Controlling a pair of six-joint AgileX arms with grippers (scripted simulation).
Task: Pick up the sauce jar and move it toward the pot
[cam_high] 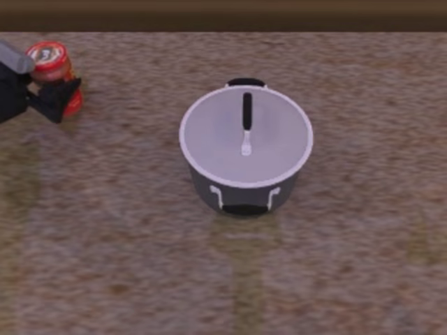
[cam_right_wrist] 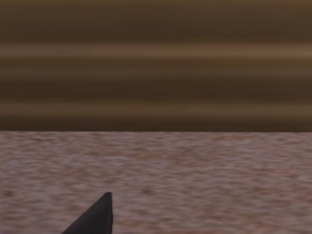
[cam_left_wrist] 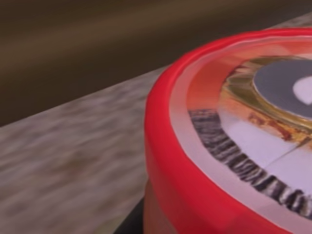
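Sauce jar (cam_high: 52,68) is sitting in the upper left of the top view, near the far edge of the table (cam_high: 126,265), and the left gripper (cam_high: 61,98) is reaching in from the frame's left edge with its dark fingers (cam_high: 59,101) lying against the jar's red label, apparently clasping its body, though I cannot tell how firmly or whether the jar is lifted off the table. In the left wrist view the red lid (cam_left_wrist: 234,146) is filling most of the frame, so that camera is sitting very close above it. Judging from this, the step in hand is securing the jar for carrying; doing it well is calling for a level, centred squeeze below the lid, keeping the jar upright, then travelling toward the frame's centre. There the pot (cam_high: 244,178) is standing well apart from the jar, its pale lid (cam_high: 216,132) on, so its contents are hidden. The jar's contents are not showing either. The right gripper (cam_right_wrist: 95,217) is showing only as a dark tip low in its own view; its jaw state I cannot tell.
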